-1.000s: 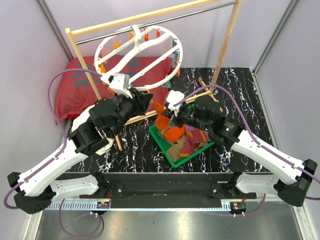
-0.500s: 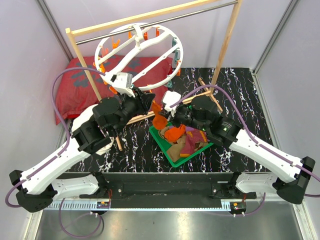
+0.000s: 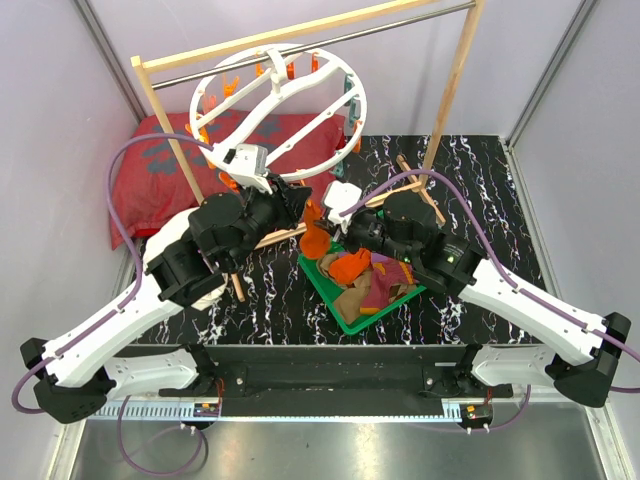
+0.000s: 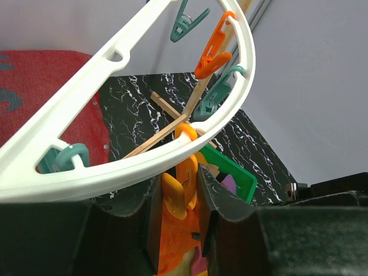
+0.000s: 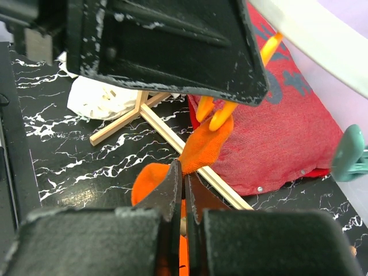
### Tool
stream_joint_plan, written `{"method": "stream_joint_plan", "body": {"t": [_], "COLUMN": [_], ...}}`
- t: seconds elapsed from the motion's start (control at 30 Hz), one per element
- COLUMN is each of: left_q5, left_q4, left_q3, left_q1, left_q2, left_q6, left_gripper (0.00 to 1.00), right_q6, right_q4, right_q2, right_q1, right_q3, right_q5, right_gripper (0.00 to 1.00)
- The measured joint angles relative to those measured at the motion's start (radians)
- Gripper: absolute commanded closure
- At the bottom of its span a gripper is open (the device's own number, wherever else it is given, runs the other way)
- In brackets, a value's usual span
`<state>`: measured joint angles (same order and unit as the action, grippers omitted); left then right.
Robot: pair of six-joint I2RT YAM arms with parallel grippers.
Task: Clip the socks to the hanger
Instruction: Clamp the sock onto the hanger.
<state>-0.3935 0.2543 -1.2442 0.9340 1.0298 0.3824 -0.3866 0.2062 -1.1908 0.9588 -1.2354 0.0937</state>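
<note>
The white ring hanger [image 3: 360, 100] hangs from the rack's metal bar, tilted toward me. My left gripper [image 3: 298, 205] is shut on one orange clip [image 4: 179, 192] under the ring's rim [image 4: 115, 167] and squeezes it. My right gripper [image 3: 335, 225] is shut on an orange sock [image 5: 207, 146] and holds its upper end at the clip's tips [image 5: 221, 118]. The sock also shows between the left fingers [image 4: 175, 241]. Purple, brown-tan and orange socks [image 3: 375, 285] lie in the green tray [image 3: 345, 318]. No black sock shows.
The wooden-post rack [image 3: 455, 80] stands at the back, its crossed base bars [image 5: 167, 129] on the black marbled table. A red cushion [image 3: 150, 180] lies at the back left. A white cloth [image 5: 100, 98] lies by the rack base. Teal and orange clips [image 4: 213, 52] hang round the ring.
The right gripper has kept the orange sock up at the clip. The left gripper and the ring's lower edge have stayed almost in place.
</note>
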Motion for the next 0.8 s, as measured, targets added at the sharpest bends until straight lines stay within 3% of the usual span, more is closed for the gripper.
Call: {"method": "stream_joint_plan", "body": {"t": [0.8], "left_q5": [-0.013], "left_q4": [0.015], "left_q3": [-0.006], "left_q1": [-0.001], "left_q2": [0.001], "left_q6": [0.035], "left_gripper": [1.00], "right_q6": [-0.018], "right_q4": [0.001], "right_q2": [0.000], "right_q1": [0.032], "right_q3": [0.000], "right_q5": [-0.040], "right_gripper": [1.00]}}
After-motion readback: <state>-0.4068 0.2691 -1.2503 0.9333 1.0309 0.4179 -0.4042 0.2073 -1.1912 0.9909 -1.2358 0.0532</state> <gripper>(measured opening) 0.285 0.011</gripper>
